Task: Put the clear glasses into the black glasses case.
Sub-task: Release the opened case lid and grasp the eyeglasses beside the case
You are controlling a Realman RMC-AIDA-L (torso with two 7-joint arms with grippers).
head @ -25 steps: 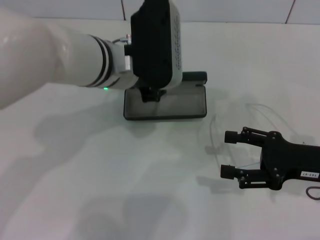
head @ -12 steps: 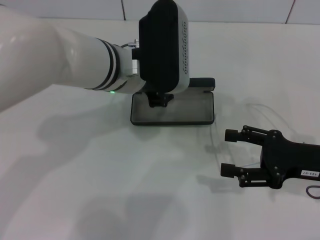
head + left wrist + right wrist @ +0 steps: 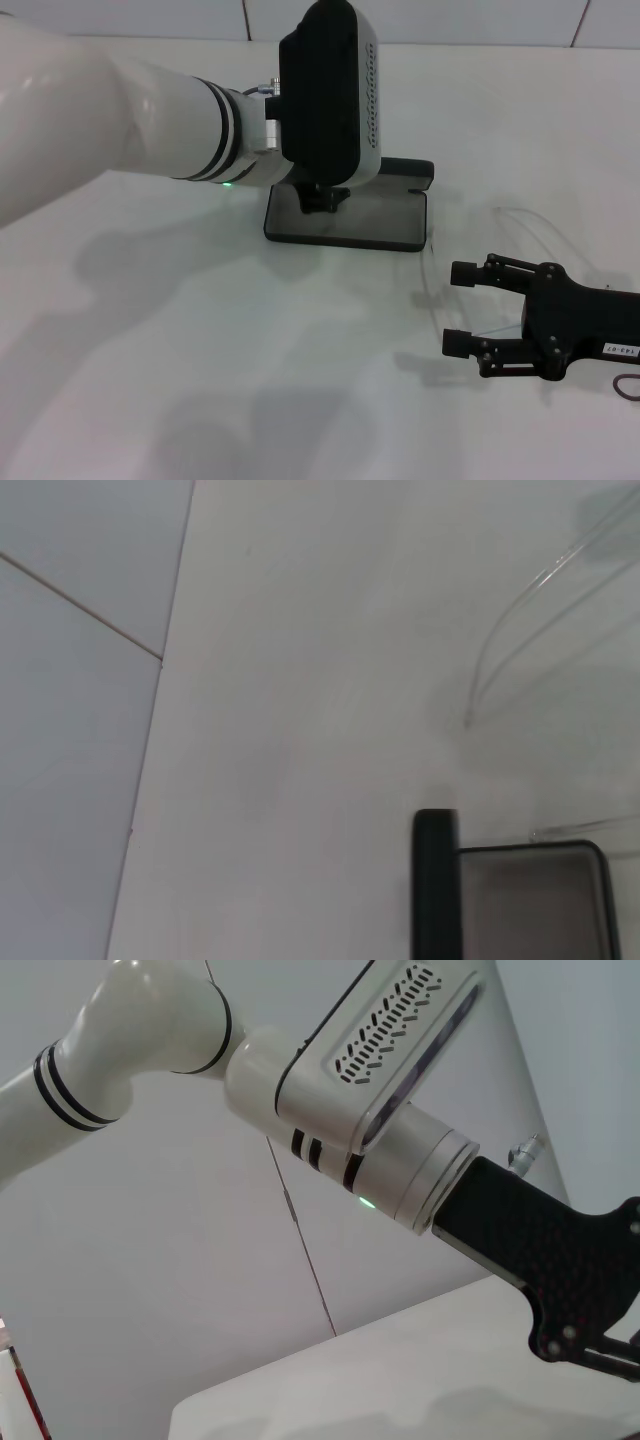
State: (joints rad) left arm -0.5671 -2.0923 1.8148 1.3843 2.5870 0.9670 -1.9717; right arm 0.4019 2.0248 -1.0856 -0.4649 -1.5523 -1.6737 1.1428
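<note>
The likeliest slip was the left hand (image 3: 318, 198), set down at the lid of the open black glasses case (image 3: 380, 222) with its grip hidden under the wrist so I could not tell its state, skewing the case on the white surface (image 3: 200, 350). The right hand (image 3: 462, 308) lay low near the front, fingers spread and holding nothing. The clear glasses (image 3: 520, 225) rested just beside it, right of the case and easily nudged.
</note>
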